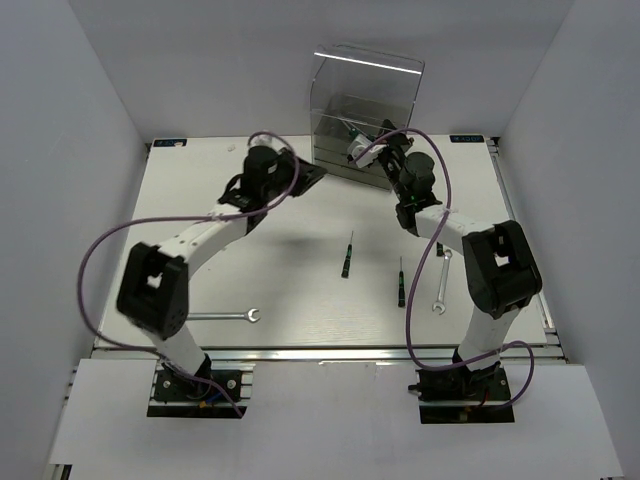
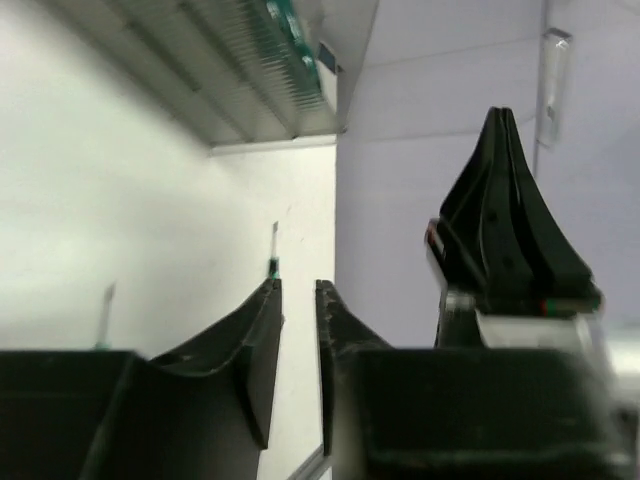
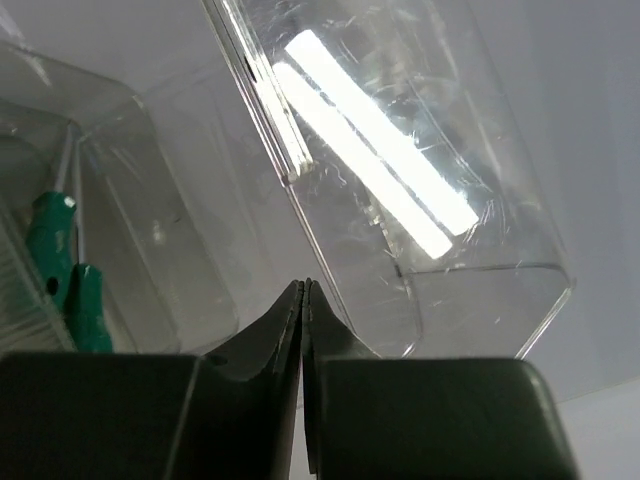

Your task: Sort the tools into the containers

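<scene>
In the top external view, the clear plastic cabinet [image 1: 365, 100] is seen at the far edge of the table [image 1: 290, 290]. Both arms are stretched towards it. The left gripper [image 1: 312, 176] is held just beside its lower left corner, and the right gripper [image 1: 368, 150] is placed against its front. Two screwdrivers [image 1: 347, 258] [image 1: 402, 284] are left lying on the table between the arms, near each other and roughly parallel. One wrench [image 1: 440, 288] is found just right of them, beside the right arm. The other wrench [image 1: 225, 317] lies well apart, at the near edge by the left arm.

In the left wrist view, the left gripper [image 2: 298, 300] is shown with its jaws parted by a narrow gap, and nothing is held between them. Past the fingertips [image 2: 268, 305], the two screwdrivers [image 2: 273, 262] [image 2: 104, 318] are seen far off on the white table. A dark pointed shape, taken to be the right gripper [image 2: 502, 120], stands at the right.

In the right wrist view, the right gripper [image 3: 303, 290] is shown closed, its fingertips pressed together. Whether anything thin is pinched there cannot be told. Clear plastic of the cabinet [image 3: 470, 130] fills the view, with two bright light strips reflected in it. At the left, two green handles [image 3: 50, 235] [image 3: 88, 305] are seen through the plastic, lying side by side in a drawer [image 3: 150, 240].
</scene>
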You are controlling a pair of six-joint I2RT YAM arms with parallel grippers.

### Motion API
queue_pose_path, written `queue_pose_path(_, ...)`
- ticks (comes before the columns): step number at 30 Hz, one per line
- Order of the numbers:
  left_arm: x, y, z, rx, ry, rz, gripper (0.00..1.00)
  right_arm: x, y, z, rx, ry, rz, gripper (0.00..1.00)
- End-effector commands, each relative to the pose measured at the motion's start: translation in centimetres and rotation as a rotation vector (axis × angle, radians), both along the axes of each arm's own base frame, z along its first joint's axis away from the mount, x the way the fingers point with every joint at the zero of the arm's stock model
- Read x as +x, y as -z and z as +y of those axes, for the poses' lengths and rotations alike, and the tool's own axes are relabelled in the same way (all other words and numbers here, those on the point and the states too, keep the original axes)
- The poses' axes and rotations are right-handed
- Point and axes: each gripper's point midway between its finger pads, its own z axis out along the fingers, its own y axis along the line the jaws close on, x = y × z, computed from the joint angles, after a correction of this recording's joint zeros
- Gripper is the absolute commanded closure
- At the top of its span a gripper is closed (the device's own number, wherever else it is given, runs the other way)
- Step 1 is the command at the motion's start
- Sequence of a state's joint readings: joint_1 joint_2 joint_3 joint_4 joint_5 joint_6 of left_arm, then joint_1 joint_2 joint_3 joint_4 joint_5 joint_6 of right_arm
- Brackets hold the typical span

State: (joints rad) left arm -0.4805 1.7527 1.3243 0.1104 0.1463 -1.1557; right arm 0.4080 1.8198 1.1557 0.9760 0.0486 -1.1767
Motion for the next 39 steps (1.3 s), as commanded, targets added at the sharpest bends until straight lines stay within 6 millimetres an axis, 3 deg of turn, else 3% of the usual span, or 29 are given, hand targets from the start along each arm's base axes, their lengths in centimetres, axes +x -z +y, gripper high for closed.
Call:
queue_pose_path(1, -2.3, 1.5, 5.3, 0.073, 0.0, -0.029, 0.68, -1.5, -2.0, -0.6, 0.038, -0.006, -0.028, 0.92)
queue_pose_path(3, -4.3, 2.2, 7.8, 0.093, -0.029, -0.026, 0.62, -1.6, -1.0, -0.6, 0.025, -0.001, -0.01, 0.88)
queue_pose_path(5, -4.8, 2.2, 9.9, 0.142, -0.064, -0.054, 0.54, -1.9, 0.7, -0.4, 0.009, -0.001, 0.033, 0.82)
queue_pose_path(7, -5.2, 1.2, 11.2, 0.17, -0.083, -0.093, 0.46, -2.3, 2.2, -0.3, -0.005, -0.008, 0.082, 0.63)
queue_pose_path(8, -5.2, 0.9, 11.4, 0.189, -0.078, -0.116, 0.37, -2.5, 3.4, -0.1, -0.019, -0.016, 0.121, 0.57)
queue_pose_path(9, -5.2, 0.6, 11.5, 0.192, -0.073, -0.131, 0.32, -2.8, 4.1, 0.0, -0.025, -0.024, 0.144, 0.45)
queue_pose_path(10, -4.8, 0.0, 11.7, 0.184, -0.075, -0.163, 0.28, -3.2, 4.3, 0.1, -0.026, -0.033, 0.161, 0.39)
queue_pose_path(11, -4.7, -0.2, 11.6, 0.176, -0.068, -0.18, 0.23, -3.6, 6.2, 0.3, -0.051, -0.045, 0.232, 0.36)
queue_pose_path(13, -4.2, -0.2, 11.5, 0.154, -0.046, -0.202, 0.22, -4.4, 7.4, 0.8, -0.048, -0.088, 0.314, 0.34)
queue_pose_path(14, -4.1, -0.1, 11.3, 0.146, -0.035, -0.2, 0.21, -5.1, 9.4, 1.2, -0.072, -0.116, 0.404, 0.34)
queue_pose_path(16, -3.5, 0.0, 10.8, 0.143, -0.012, -0.197, 0.22, -6.3, 10.4, 2.0, -0.059, -0.179, 0.494, 0.36)
queue_pose_path(19, -2.2, 0.9, 10.5, 0.13, -0.022, -0.175, 0.31, -8.1, 12.7, 2.9, 0.023, -0.25, 0.729, 0.58)
queue_pose_path(20, -1.6, 1.2, 10.4, 0.121, -0.026, -0.171, 0.35, -8.4, 11.8, 3.8, 0.07, -0.31, 0.776, 0.74)
queue_pose_path(21, -0.9, 0.8, 10.0, 0.095, -0.022, -0.197, 0.44, -9.7, 13.0, 4.0, 0.142, -0.317, 0.896, 0.8)
queue_pose_path(23, 1.2, 2.5, 8.5, 0.03, -0.005, -0.15, 0.51, -10.7, 12.6, 4.4, 0.24, -0.366, 0.971, 0.95)
queue_pose_path(24, 1.7, 2.1, 7.3, -0.011, 0.032, -0.175, 0.58, -11.6, 12.1, 4.4, 0.33, -0.374, 1.031, 0.96)
queue_pose_path(25, 2.9, 0.8, 6.1, -0.065, 0.04, -0.185, 0.59, -11.8, 11.7, 3.9, 0.387, -0.381, 1.061, 0.96)
queue_pose_path(26, 4.2, 3.6, 5.0, -0.07, 0.052, -0.138, 0.59, -12.5, 11.1, 3.9, 0.445, -0.417, 1.099, 0.94)
queue_pose_path(27, 4.6, 3.9, 3.2, -0.08, 0.07, -0.135, 0.58, -13.2, 10.2, 3.7, 0.502, -0.441, 1.125, 0.87)
queue_pose_path(28, 5.4, 4.3, 2.2, -0.09, 0.074, -0.12, 0.57, -13.3, 9.8, 2.4, 0.6, -0.438, 1.181, 0.73)
queue_pose_path(29, 7.2, 4.9, 0.8, -0.097, 0.077, -0.116, 0.53, -14.5, 9.1, 2.5, 0.631, -0.524, 1.236, 0.34)
queue_pose_path(30, 7.4, 5.6, -0.6, -0.098, 0.084, -0.09, 0.5, -15.1, 8.4, 2.0, 0.666, -0.559, 1.263, 0.11)
queue_pose_path(31, 8.2, 5.7, -1.3, -0.128, 0.063, -0.08, 0.47, -15.3, 8.2, 0.4, 0.73, -0.562, 1.298, 0.11)
queue_pose_path(32, 8.9, 5.1, -2.0, -0.158, 0.052, -0.094, 0.45, -16.3, 7.6, 0.3, 0.74, -0.631, 1.323, 0.11)
queue_pose_path(33, 9.4, 6.5, -2.9, -0.181, 0.042, -0.083, 0.44, -16.6, 7.1, -0.4, 0.754, -0.638, 1.313, 0.11)
queue_pose_path(38, 11.8, 8.4, -4.6, -0.277, -0.045, -0.051, 0.42, -17.0, 8.1, -3.7, 0.803, -0.57, 1.282, 0.14)
queue_pose_path(39, 12.2, 7.3, -5.4, -0.292, -0.041, -0.074, 0.42, -17.3, 8.0, -3.6, 0.8, -0.574, 1.279, 0.15)
